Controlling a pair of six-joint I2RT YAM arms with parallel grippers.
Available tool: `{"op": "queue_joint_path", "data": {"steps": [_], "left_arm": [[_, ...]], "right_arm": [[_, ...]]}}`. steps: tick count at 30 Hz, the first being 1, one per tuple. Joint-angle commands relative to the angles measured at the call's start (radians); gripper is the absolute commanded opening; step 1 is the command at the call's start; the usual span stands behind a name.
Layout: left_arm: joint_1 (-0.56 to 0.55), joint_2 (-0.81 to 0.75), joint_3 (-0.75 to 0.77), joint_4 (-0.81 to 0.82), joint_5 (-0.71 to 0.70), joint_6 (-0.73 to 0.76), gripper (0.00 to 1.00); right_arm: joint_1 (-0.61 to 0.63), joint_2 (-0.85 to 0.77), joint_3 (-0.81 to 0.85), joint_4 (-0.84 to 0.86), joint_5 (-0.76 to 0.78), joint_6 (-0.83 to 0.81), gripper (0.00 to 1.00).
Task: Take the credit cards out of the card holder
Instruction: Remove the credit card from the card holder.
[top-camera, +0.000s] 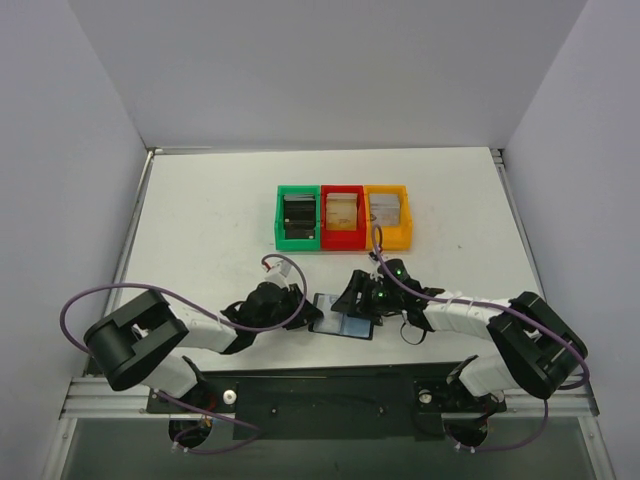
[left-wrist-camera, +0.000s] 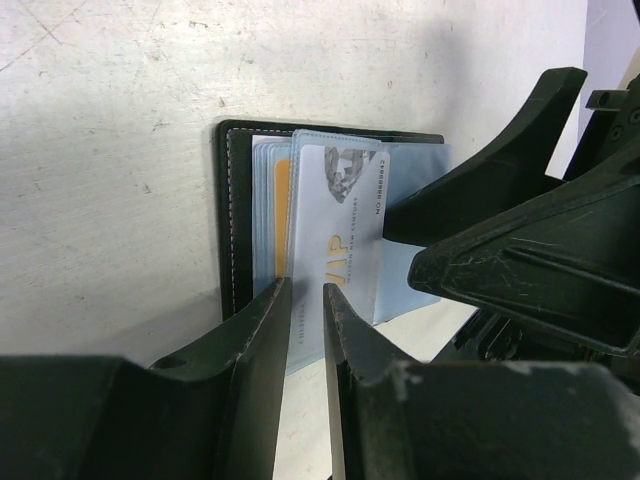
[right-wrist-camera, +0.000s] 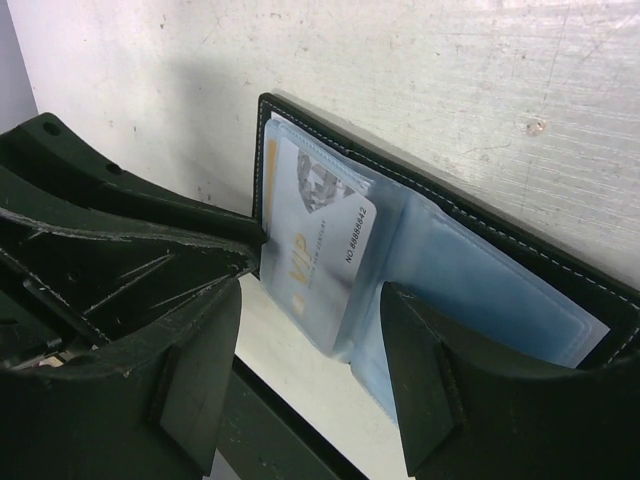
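The card holder (top-camera: 345, 327) lies open on the surface (top-camera: 200, 230), just in front of the arm bases, with the three bins well off at its 12 o'clock. A pale blue card (left-wrist-camera: 335, 230) sticks partway out of the left-hand pocket, and a tan-striped card (left-wrist-camera: 282, 210) sits deeper in behind it.

My left claw (left-wrist-camera: 305, 320) comes in from the holder's 9 o'clock. Its jaws are only a narrow slit apart and the blue card's near end runs into that slit. I cannot tell whether it is pinched or merely lined up. My right claw (right-wrist-camera: 310, 330) sits at about 1 o'clock in the overhead view. It is released and spread wide, with the card's free end and the holder's edge lying between its fingers.

My main worry is the holder travelling with the card. Nothing clearly pins the black cover down, so a tight pocket would drag the whole thing across the surface. Next is the crowding (both claws share one small corner), where a sideways pull could knock the fingers together. If the left jaws close off-centre, the thin card may bow or skid out. The tan card could also ride out with the blue one and drop where I do not want it.
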Motion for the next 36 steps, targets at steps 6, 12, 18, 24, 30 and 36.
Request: {"op": "queue_joint_path", "data": {"steps": [6, 12, 18, 24, 30, 36], "left_arm": [[0.003, -0.025, -0.025, -0.062, -0.033, 0.007, 0.31], [0.000, -0.023, -0.014, -0.072, -0.033, 0.014, 0.31], [0.000, -0.017, -0.011, -0.072, -0.033, 0.014, 0.31], [-0.012, -0.005, -0.011, -0.066, -0.032, 0.011, 0.31], [-0.020, 0.000, -0.009, -0.062, -0.056, 0.010, 0.31], [-0.026, 0.006, -0.009, -0.062, -0.059, 0.008, 0.31]], "right_arm": [[0.009, 0.015, 0.008, 0.094, -0.032, 0.024, 0.53], [0.010, 0.025, 0.015, 0.094, -0.042, 0.024, 0.52], [0.010, 0.030, 0.008, 0.115, -0.047, 0.033, 0.52], [0.007, 0.045, -0.014, 0.198, -0.084, 0.085, 0.53], [0.003, 0.059, -0.015, 0.231, -0.110, 0.111, 0.52], [0.000, 0.068, -0.020, 0.247, -0.119, 0.120, 0.52]]}}
